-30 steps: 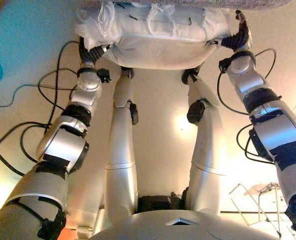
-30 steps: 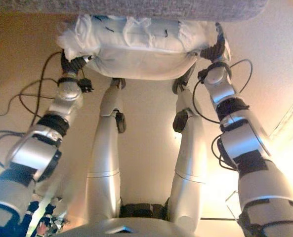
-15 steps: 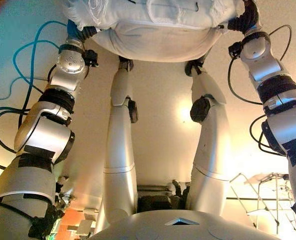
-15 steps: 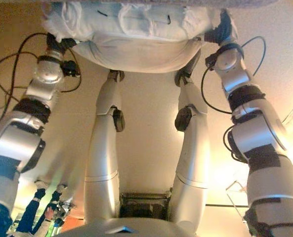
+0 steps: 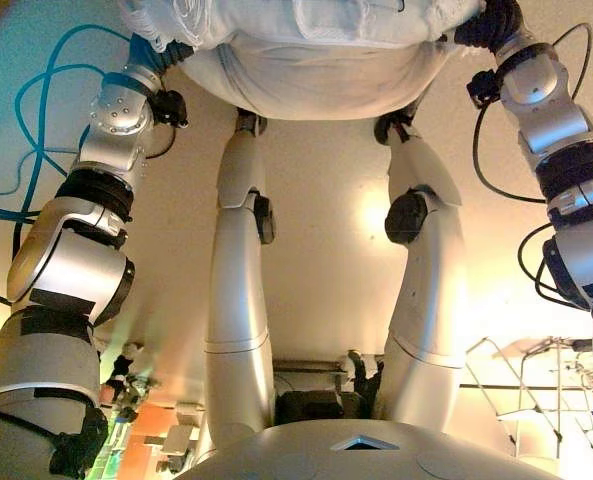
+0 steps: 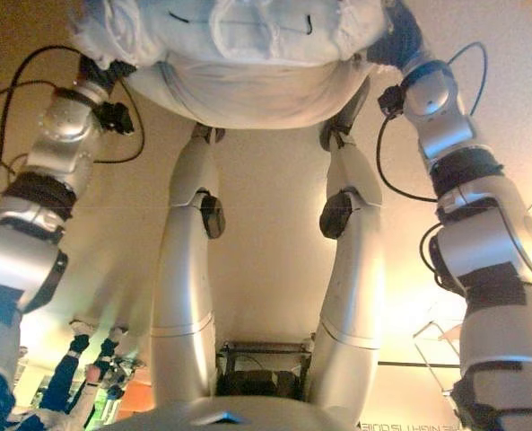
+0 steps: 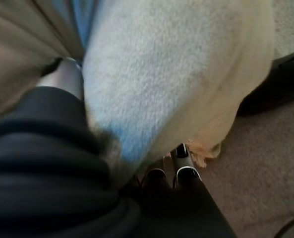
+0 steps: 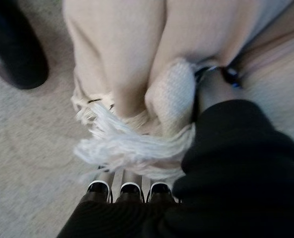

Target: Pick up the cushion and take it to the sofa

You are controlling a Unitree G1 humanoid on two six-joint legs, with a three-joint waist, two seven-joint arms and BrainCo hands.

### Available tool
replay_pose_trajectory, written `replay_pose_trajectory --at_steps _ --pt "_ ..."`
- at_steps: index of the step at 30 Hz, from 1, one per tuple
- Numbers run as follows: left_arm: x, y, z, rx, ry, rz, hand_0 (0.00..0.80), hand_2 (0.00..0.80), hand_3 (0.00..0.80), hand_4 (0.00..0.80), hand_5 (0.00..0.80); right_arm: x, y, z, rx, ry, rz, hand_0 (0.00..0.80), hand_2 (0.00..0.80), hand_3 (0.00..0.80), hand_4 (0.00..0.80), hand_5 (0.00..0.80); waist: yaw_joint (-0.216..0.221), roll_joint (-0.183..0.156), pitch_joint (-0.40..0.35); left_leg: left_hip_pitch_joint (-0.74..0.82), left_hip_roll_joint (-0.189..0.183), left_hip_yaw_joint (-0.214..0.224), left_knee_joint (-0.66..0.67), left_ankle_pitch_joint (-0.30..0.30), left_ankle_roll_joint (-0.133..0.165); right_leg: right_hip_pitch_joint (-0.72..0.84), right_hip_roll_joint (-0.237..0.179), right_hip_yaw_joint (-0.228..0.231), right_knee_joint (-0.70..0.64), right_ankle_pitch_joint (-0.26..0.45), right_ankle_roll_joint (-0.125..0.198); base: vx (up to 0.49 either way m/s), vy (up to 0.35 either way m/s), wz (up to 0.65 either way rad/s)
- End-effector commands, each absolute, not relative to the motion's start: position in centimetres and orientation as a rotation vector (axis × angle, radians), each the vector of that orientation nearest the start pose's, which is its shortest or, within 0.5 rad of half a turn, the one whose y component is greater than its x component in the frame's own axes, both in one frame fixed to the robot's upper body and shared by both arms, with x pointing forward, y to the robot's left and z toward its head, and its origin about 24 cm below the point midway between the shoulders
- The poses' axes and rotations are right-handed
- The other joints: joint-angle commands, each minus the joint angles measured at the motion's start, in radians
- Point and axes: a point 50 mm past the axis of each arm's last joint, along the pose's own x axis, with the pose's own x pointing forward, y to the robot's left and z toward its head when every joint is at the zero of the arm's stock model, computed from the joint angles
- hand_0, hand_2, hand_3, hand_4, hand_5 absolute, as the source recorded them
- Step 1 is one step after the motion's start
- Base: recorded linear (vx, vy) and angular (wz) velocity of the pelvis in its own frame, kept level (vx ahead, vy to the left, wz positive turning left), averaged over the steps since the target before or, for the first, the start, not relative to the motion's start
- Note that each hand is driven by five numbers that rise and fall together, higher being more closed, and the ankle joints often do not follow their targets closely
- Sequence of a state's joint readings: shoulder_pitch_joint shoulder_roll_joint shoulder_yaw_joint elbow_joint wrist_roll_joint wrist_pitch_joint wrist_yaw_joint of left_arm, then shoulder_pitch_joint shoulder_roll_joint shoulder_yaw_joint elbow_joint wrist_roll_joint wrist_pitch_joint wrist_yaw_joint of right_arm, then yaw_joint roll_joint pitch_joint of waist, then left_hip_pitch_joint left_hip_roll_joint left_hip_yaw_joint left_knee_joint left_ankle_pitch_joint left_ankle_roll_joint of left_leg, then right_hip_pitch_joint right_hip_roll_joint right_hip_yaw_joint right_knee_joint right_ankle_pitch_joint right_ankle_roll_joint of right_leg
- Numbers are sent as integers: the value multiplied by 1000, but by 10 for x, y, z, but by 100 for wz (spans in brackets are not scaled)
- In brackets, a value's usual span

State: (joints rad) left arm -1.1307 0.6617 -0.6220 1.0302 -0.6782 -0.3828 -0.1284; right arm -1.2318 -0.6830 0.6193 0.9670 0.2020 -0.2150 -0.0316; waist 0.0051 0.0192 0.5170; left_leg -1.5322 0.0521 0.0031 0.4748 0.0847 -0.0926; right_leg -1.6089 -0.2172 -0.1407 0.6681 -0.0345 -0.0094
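Note:
The cushion (image 5: 316, 60) is white with tasselled fringe and rests on the floor between my two hands at the far end of the eye views. My left hand (image 5: 156, 55) grips its left end; in the left wrist view the cushion (image 7: 176, 74) lies between thumb and fingertips (image 7: 184, 166). My right hand (image 5: 491, 22) grips its right end; in the right wrist view the fringe (image 8: 122, 144) drapes over the fingertips (image 8: 122, 191), thumb pressed to the cloth. Only the fingertips of both hands are hidden by the cushion in the eye views.
Black and blue cables (image 5: 26, 130) trail over the beige floor at the left. A thin metal frame (image 5: 536, 390) stands at lower right. A person's legs in blue (image 6: 68, 386) show at lower left. A dark rounded object (image 8: 13, 49) lies on grey carpet beside the cushion.
Both arms have reached further forward and slightly down to the cushion, which now fills the top edge. The grey sofa edge seen a second ago no longer shows.

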Motion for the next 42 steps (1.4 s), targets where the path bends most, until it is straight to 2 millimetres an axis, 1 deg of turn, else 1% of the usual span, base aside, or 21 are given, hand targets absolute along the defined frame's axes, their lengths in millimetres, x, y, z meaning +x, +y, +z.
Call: replay_pose_trajectory --at_steps 1,2,3,5,8,11,13,17,19,20,22,23,26,27,29,31,32,35,38,40,42 --pt "401 172 239 313 -444 -362 800 800 800 800 800 410 -185 257 -891 -362 125 800 800 800 800 800 -17 62 3 -19 27 41 122 -145 7 45 -6 105 -31 -6 129 -2 59 1" --pt "400 173 233 297 -449 -365 800 800 800 800 800 410 -186 240 -905 -358 119 800 800 800 800 800 -17 70 3 -16 23 39 120 -147 0 51 4 107 -34 -8 130 -8 92 1" --pt "400 168 223 287 -451 -368 800 800 800 800 800 411 -187 226 -918 -351 111 800 800 800 800 800 -18 79 3 -11 17 41 117 -146 -2 53 9 112 -36 -9 134 -8 120 1" --pt "399 153 211 254 -458 -370 800 800 800 800 800 412 -176 202 -953 -336 90 800 800 800 800 800 -25 94 3 4 12 51 101 -143 -2 62 19 123 -53 -13 132 -4 107 -2" --pt "399 140 207 214 -473 -365 800 800 800 800 800 410 -160 182 -985 -331 64 800 800 800 800 800 -39 109 3 31 14 66 68 -134 -3 82 31 136 -95 -11 128 1 84 -3" --pt "399 135 206 180 -470 -367 800 800 800 800 800 407 -150 174 -989 -333 51 800 800 800 800 800 -49 112 3 51 17 76 50 -121 -4 97 36 141 -115 -3 125 -13 29 -4" --pt "399 134 208 176 -457 -374 800 800 800 800 800 405 -152 178 -980 -331 52 800 800 800 800 800 -53 106 3 68 25 80 40 -113 3 111 32 142 -132 8 123 -23 -51 -7" --pt "395 149 203 173 -407 -404 800 800 800 800 800 402 -162 181 -919 -314 94 800 800 800 800 800 -41 82 3 112 31 60 34 -100 2 168 20 125 -147 29 124 -52 -145 -6" --pt "391 156 192 156 -391 -419 800 800 800 800 800 399 -169 178 -890 -309 114 800 800 800 800 800 -35 71 3 154 31 49 23 -94 0 214 15 113 -159 38 125 -46 -128 -8" --pt "386 159 180 136 -384 -425 800 800 800 800 800 396 -173 174 -862 -304 118 800 800 800 800 800 -30 64 3 201 28 43 9 -89 -3 264 14 106 -176 44 127 -27 -81 -8" --pt "382 161 171 109 -378 -431 800 800 800 800 800 394 -176 170 -839 -301 123 800 800 800 800 800 -26 59 3 246 26 38 -9 -82 -5 309 12 98 -195 50 129 -22 -66 -11" --pt "378 161 162 87 -378 -435 800 800 800 800 800 392 -178 165 -821 -299 127 800 800 800 800 800 -23 56 3 288 23 35 -30 -75 -7 353 10 91 -215 55 131 -25 -59 -12" --pt "364 156 132 26 -360 -441 800 800 800 800 800 381 -182 145 -761 -288 128 800 800 800 800 800 -12 49 3 418 16 36 -67 -60 -13 479 -3 65 -251 68 137 -20 -73 -11" --pt "361 155 128 18 -358 -441 800 800 800 800 800 379 -183 141 -749 -283 126 800 800 800 800 800 -10 48 3 438 15 37 -72 -59 -13 498 -6 60 -255 70 138 -9 -86 -12" --pt "351 154 108 -21 -328 -439 800 800 800 800 800 370 -186 124 -692 -268 122 800 800 800 800 800 -2 43 3 540 9 39 -100 -56 -11 597 -17 32 -280 74 140 -1 -99 -7" --pt "344 154 98 -47 -314 -432 800 800 800 800 800 363 -187 113 -664 -266 116 800 800 800 800 800 1 39 3 600 5 42 -118 -59 -9 657 -23 14 -296 73 142 -9 -104 -3" --pt "338 155 89 -61 -297 -428 800 800 800 800 800 357 -189 103 -635 -255 111 800 800 800 800 800 5 36 3 666 -1 49 -135 -62 -7 721 -27 -6 -313 71 145 -8 -115 -2" --pt "325 158 74 -99 -267 -409 800 800 800 800 800 344 -192 89 -576 -243 112 800 800 800 800 800 13 27 3 792 -6 66 -168 -76 -5 853 -35 -49 -347 62 148 0 -111 -1" --pt "312 162 62 -144 -244 -390 800 800 800 800 800 332 -192 80 -528 -250 124 800 800 800 800 800 20 25 3 906 -10 70 -190 -91 1 971 -40 -76 -370 47 146 13 -78 -2" --pt "304 163 58 -178 -234 -378 800 800 800 800 800 324 -190 78 -496 -273 134 800 800 800 800 800 23 24 3 980 -11 76 -203 -100 4 1049 -44 -92 -387 37 146 25 -63 -2" --pt "295 166 52 -213 -221 -355 800 800 800 800 800 313 -189 73 -464 -278 150 800 800 800 800 800 26 19 -29 1036 -14 77 -213 -111 8 1109 -46 -104 -397 27 142 78 -55 -1"
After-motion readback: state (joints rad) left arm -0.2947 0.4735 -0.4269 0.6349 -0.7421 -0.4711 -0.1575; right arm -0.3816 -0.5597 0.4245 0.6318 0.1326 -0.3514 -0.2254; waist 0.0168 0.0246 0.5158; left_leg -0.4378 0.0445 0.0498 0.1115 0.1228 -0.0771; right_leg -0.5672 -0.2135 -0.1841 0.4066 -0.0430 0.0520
